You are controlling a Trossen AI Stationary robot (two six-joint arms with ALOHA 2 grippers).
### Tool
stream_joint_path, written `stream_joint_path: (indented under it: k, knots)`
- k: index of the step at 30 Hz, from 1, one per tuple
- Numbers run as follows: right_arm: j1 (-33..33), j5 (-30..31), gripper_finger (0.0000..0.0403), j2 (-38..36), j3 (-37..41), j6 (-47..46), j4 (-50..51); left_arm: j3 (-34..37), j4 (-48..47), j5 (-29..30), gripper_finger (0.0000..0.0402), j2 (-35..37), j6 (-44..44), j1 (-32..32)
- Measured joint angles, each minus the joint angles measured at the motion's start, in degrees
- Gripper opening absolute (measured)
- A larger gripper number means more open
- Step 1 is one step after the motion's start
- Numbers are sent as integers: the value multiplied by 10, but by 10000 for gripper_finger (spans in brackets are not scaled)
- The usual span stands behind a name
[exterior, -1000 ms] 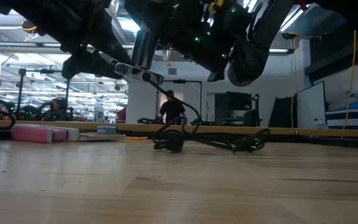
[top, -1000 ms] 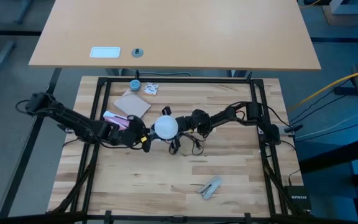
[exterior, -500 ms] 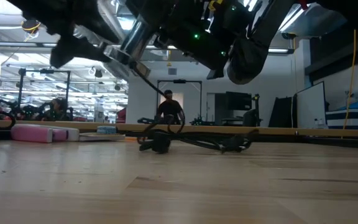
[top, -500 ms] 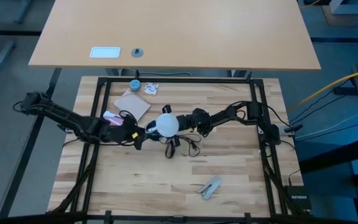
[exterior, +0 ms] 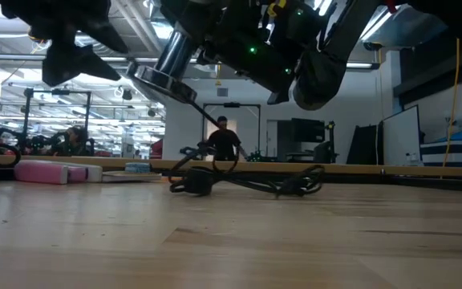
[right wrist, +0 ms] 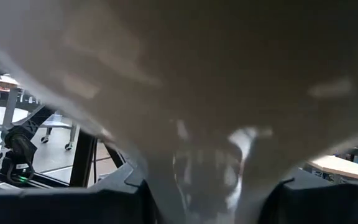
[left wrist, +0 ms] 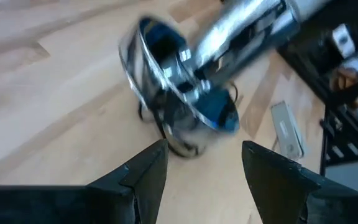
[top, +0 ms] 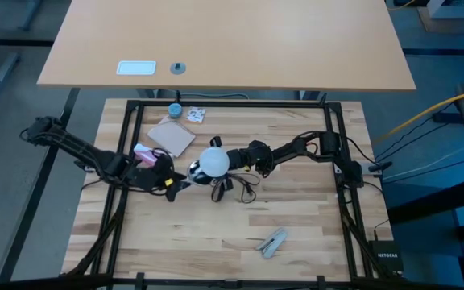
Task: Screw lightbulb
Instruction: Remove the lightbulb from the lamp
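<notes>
- Frosted-white, pear-shaped lightbulb point(top: 213, 162) held above the middle of the pale wooden bench point(top: 296, 217), its globe filling the right wrist view.
- Right claw point(top: 230, 160) closed around that lightbulb from the side away from the left arm, fingers partly spread to fit the globe.
- Shiny round silver socket disc with a chrome stem point(left wrist: 185, 81) raised off the bench just beside the lightbulb, tilted, its black cord point(exterior: 239, 181) trailing down and lying in loops on the wood below.
- Left claw point(top: 170, 181) close beside the lightbulb on the side opposite the right claw; fingers point(left wrist: 143, 174) standing apart with nothing between them in the left wrist view, the silver disc ahead of them and not gripped.
- Exact meeting of the bulb's neck and the socket hidden; cannot tell whether the thread has caught.
- Pink block point(top: 144, 153) lying beyond the left claw from the lightbulb, brown cardboard square point(top: 172, 135) and small blue round cap point(top: 174, 109) toward the far edge; grey clip-like tool point(top: 273, 242) well apart from the lightbulb, toward the near edge.
- Likely risk: with the left claw off the socket, twisting the bulb could spin the disc instead of seating the thread.
- Likely risk: a tilted socket could cross-thread the neck.
- Likely risk: the smooth globe could slip in the right claw under torque and drop onto the wood.
- Likely risk: the looped cord could snag a finger.
</notes>
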State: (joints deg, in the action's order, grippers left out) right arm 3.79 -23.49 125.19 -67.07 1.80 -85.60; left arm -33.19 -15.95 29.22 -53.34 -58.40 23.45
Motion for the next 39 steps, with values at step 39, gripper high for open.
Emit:
stream_joint_path:
  k: [39]
  knots:
    - [0,-17,166,0,1,0,2,0,342,136,173,-302,-146,29]
